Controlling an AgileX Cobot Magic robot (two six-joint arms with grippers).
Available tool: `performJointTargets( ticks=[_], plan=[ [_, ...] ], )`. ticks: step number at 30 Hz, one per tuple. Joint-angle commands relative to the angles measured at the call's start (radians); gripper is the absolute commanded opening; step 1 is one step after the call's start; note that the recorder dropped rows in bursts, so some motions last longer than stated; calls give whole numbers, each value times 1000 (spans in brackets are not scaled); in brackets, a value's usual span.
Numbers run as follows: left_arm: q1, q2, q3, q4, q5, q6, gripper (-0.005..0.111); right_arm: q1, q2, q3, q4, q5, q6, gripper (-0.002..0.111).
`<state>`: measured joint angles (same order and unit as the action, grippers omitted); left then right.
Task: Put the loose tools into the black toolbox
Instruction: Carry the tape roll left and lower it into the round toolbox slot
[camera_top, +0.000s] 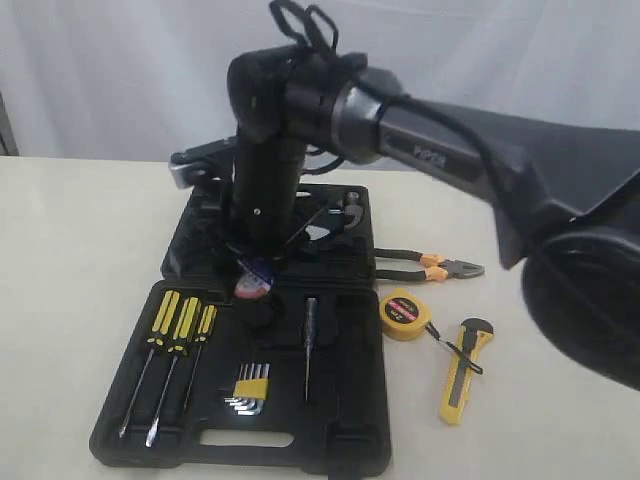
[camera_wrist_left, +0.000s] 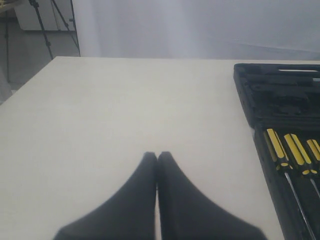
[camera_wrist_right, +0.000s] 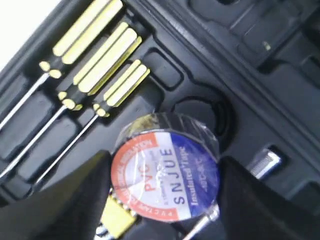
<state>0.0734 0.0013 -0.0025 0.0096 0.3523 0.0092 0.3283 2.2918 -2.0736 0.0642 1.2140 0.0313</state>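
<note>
Black tape roll (camera_wrist_right: 167, 175), round red-white-blue label facing the wrist camera, pinched between the two fingers of the right gripper (camera_wrist_right: 165, 160). It hangs low over the open black toolbox (camera_top: 350, 400), above a round recess (camera_wrist_right: 200, 112) near the hinge line and just beside the handles of three yellow-and-black screwdrivers (camera_top: 178, 325). The roll does not touch the tray.

Both toolbox halves lie flat. Hex keys (camera_top: 250, 388) and a slim tester screwdriver (camera_top: 310, 345) sit in the half with the slot handle.

Right of the toolbox, on the table: orange-handled pliers (camera_top: 432, 266) by the other half, yellow tape measure (camera_top: 405, 313) just beside the handle half, utility knife (camera_top: 463, 372) further out.

Left gripper (camera_wrist_left: 157, 156) is left of the toolbox, fingertips pressed together, over the table.

Table (camera_top: 70, 250) cream, matte, plain. White curtain (camera_top: 120, 80) behind. Tripod (camera_wrist_left: 45, 20) off the table, on the side away from the toolbox.
</note>
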Motion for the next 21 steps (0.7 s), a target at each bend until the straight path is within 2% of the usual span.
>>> performJointTargets(
  ticks=[1,9,21],
  plan=[
    [-5,-1,3,-10,-10,-2,0,2,76,-24,-9,7,60,-1],
    [-5,-1,3,-10,-10,-2,0,2,89,-24,-26,-72,71,-1],
    [-5,-1,3,-10,-10,-2,0,2,135,-24,-52,-90,88,-1]
  ],
)
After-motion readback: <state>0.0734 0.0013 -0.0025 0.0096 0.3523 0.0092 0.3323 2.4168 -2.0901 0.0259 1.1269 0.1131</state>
